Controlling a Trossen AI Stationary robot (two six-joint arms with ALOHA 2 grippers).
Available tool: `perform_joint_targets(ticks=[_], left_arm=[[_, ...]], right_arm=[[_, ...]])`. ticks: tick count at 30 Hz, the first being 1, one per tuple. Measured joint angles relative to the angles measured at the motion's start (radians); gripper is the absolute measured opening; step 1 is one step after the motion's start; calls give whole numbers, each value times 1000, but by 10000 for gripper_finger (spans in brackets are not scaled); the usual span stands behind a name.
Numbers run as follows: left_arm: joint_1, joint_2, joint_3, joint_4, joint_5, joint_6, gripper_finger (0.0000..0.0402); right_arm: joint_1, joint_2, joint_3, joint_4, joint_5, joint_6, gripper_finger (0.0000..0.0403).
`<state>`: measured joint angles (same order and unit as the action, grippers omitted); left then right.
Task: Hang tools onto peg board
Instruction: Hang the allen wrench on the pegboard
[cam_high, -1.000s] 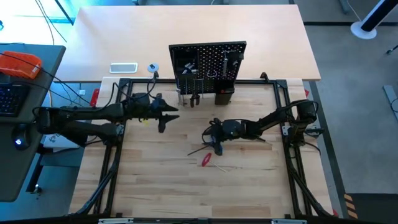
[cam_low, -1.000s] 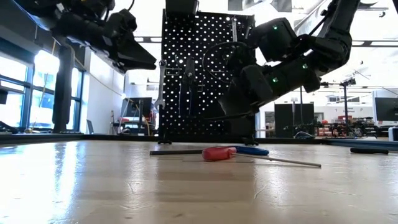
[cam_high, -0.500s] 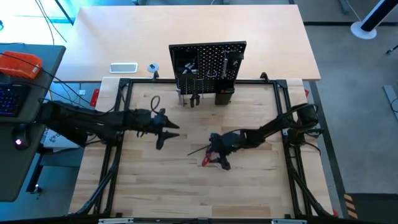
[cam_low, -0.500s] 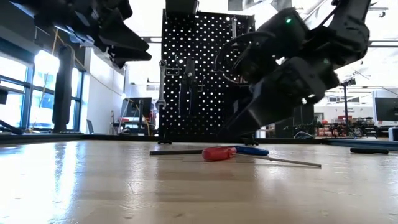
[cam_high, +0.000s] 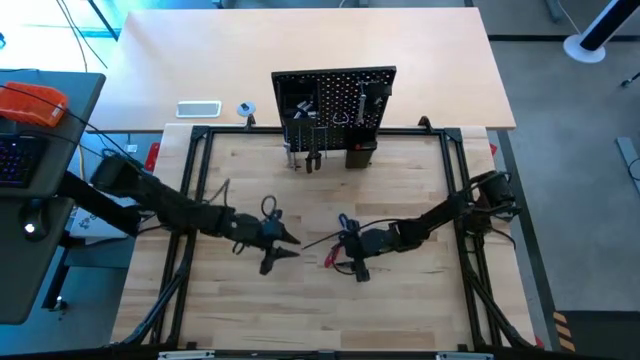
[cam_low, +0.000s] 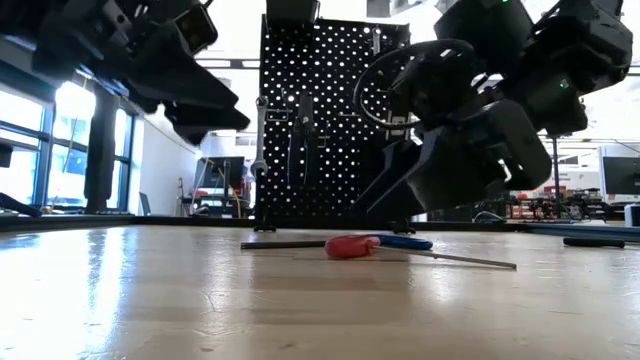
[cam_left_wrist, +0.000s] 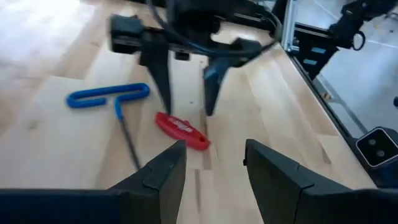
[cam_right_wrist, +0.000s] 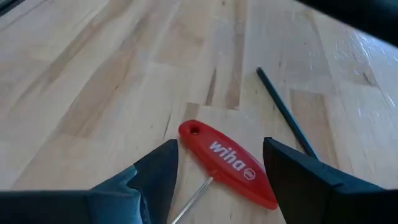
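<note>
A red-handled hex key (cam_right_wrist: 227, 162) lies flat on the table, its handle also visible in the top view (cam_high: 330, 258). A blue-handled T hex key (cam_left_wrist: 109, 96) lies just beyond it, with its black shaft (cam_right_wrist: 286, 115) on the wood. My right gripper (cam_right_wrist: 219, 146) is open and hovers low, a finger on either side of the red handle, touching nothing. My left gripper (cam_high: 283, 250) is open, left of the tools and pointing at them. The peg board (cam_high: 335, 98) stands upright at the far edge, with a wrench (cam_low: 260, 130) and other tools hanging on it.
Black frame rails (cam_high: 190, 200) run along the table's left and right sides. A small dark object (cam_low: 592, 242) lies on the table off to the right in the low view. Bare wood stretches toward the near edge (cam_high: 320, 320).
Both grippers have moved toward the table's near edge and come down. My right gripper was already low and has shifted to just over the red handle. My left gripper has swung toward the tools from the left. The tools have not moved.
</note>
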<state>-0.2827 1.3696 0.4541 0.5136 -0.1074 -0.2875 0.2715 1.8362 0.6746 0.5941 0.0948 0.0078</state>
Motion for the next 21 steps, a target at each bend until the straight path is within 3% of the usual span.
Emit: perform_joint_targets(ticks=[9, 15, 21], left_arm=[[-42, 278, 8, 327, -8, -12, 159], [-58, 417, 56, 353, -7, -52, 159], [-77, 477, 87, 352, -6, -77, 159]], right_arm=[[-1, 0, 55, -47, 10, 12, 230], [-27, 37, 110, -158, -18, 8, 230], [-44, 82, 159, -264, -81, 8, 230]])
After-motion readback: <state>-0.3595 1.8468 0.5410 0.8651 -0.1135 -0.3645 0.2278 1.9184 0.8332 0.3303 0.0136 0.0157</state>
